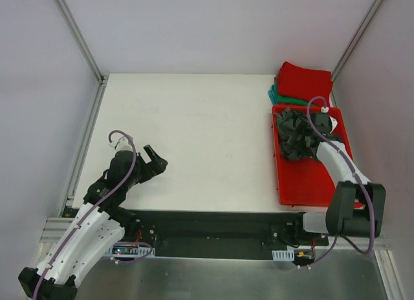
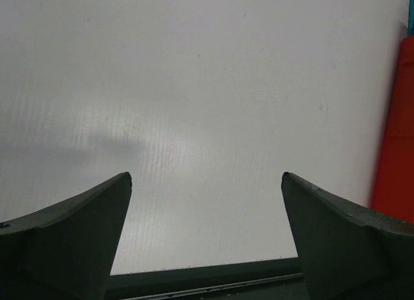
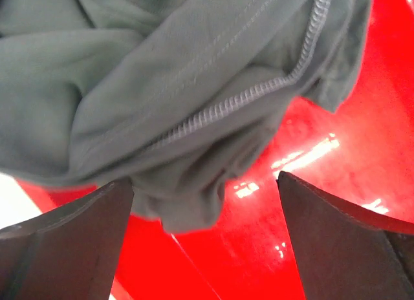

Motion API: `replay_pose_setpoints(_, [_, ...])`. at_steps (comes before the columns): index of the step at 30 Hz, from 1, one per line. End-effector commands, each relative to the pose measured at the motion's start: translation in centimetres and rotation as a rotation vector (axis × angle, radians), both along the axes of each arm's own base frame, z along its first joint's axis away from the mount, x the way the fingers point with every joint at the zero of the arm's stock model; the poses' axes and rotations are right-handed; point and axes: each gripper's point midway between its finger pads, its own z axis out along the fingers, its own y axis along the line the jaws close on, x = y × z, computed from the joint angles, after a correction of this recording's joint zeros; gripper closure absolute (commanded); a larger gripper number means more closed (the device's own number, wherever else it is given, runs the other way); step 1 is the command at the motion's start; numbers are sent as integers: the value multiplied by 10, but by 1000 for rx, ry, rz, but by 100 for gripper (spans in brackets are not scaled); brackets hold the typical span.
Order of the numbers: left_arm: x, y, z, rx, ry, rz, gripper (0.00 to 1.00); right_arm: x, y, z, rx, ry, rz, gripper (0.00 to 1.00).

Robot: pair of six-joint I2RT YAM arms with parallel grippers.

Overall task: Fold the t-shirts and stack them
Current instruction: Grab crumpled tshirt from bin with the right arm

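A crumpled dark charcoal-grey t-shirt (image 1: 294, 137) lies in the far half of the red plastic tray (image 1: 309, 183). Behind the tray, a folded bright red t-shirt (image 1: 304, 80) rests on a folded teal-green one (image 1: 276, 94). My right gripper (image 1: 308, 139) hangs open just above the grey shirt. In the right wrist view a fold of the grey shirt (image 3: 162, 86) sags between the open fingers of the right gripper (image 3: 206, 180), with the tray floor (image 3: 323, 183) below. My left gripper (image 1: 157, 161) is open over the bare table, far from the shirts; the left wrist view shows nothing between the left gripper's (image 2: 206, 177) fingers.
The white table (image 1: 194, 138) is walled on the left, back and right. The tray stands along the table's right side, and its red edge (image 2: 394, 151) shows at the right of the left wrist view. A dark rail (image 1: 213, 225) runs along the near edge.
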Motion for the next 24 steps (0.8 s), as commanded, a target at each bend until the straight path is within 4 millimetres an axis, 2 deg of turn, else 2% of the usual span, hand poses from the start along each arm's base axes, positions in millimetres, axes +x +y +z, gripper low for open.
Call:
replay_pose_setpoints(1, [4, -1, 0, 8, -25, -16, 1, 40, 1, -14, 78, -1, -35, 2])
replay_pose_setpoints(2, [3, -1, 0, 6, -25, -16, 1, 43, 2, -22, 88, 15, -35, 1])
replay_pose_setpoints(4, [3, -1, 0, 5, -27, -14, 1, 50, 7, -35, 117, 32, -16, 9])
replay_pose_setpoints(8, [3, 1, -2, 4, -31, -1, 1, 54, 11, -47, 140, 22, 0, 38])
replay_pose_setpoints(11, [3, 1, -1, 3, -33, -5, 1, 53, 8, -35, 114, -10, 11, 66])
replay_pose_setpoints(13, [3, 2, -1, 3, -32, 1, 1, 52, 8, -15, 99, -60, 40, 75])
replay_pose_setpoints(16, [3, 4, -5, 11, -26, 14, 1, 48, 9, 25, 71, -150, 85, 85])
replay_pose_setpoints(18, [3, 5, -7, 15, -21, 17, 1, 44, 11, 57, 52, -210, 121, 99])
replay_pose_setpoints(23, [2, 3, -5, -3, -26, 16, 1, 24, 26, 145, -12, -360, 230, 99])
replay_pose_setpoints(24, [3, 5, -7, -3, -24, 30, 1, 17, 36, 162, -26, -389, 275, 99])
